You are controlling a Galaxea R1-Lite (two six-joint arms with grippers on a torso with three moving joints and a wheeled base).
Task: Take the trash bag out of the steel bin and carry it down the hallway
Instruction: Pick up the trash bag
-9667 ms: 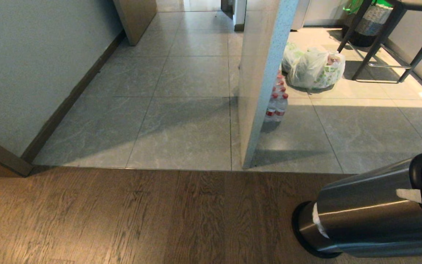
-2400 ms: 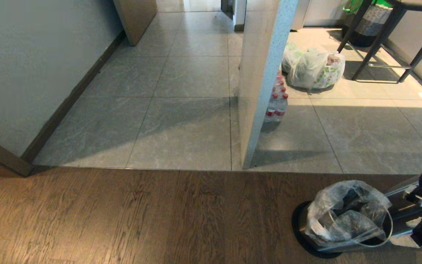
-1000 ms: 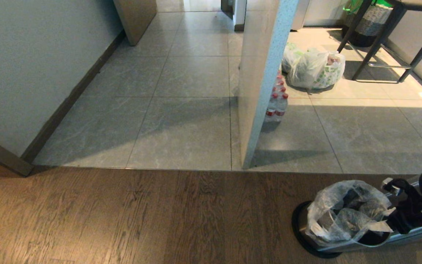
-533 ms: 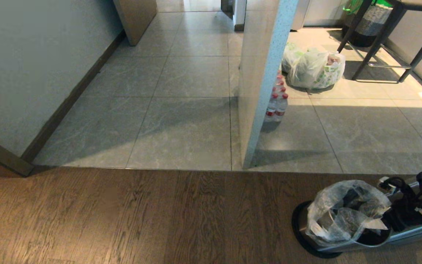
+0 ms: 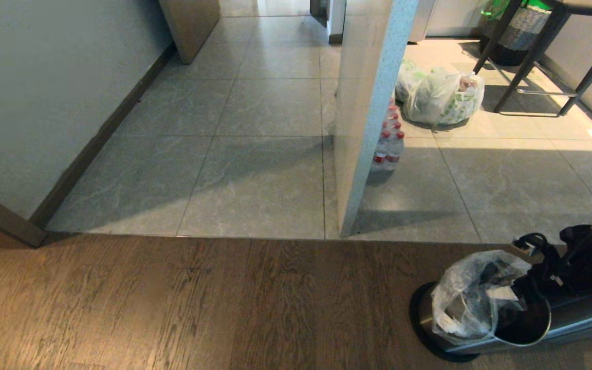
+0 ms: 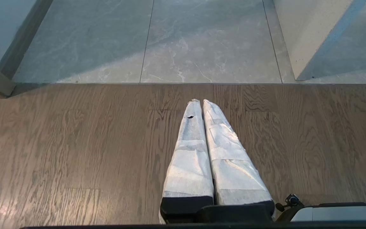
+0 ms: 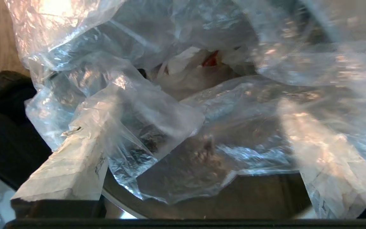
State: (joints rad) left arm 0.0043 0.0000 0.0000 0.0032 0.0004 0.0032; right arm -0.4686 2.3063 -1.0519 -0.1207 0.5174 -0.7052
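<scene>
The steel bin (image 5: 486,329) stands on the dark wooden floor (image 5: 198,303) at the lower right of the head view, with the trash bag (image 5: 473,295) bunched up out of its mouth, clear wrinkled film partly draped over the rim on the robot's left side. The right tool (image 7: 199,152) is at the bin's mouth with its taped fingers (image 7: 71,168) spread wide, loose film lying between and over them; it seems to have no firm hold on the bag, though the film hides the contact. The left tool (image 6: 199,103) hangs above the wooden floor, its taped fingers pressed together and empty. Beyond lie grey floor tiles (image 5: 260,180).
</scene>
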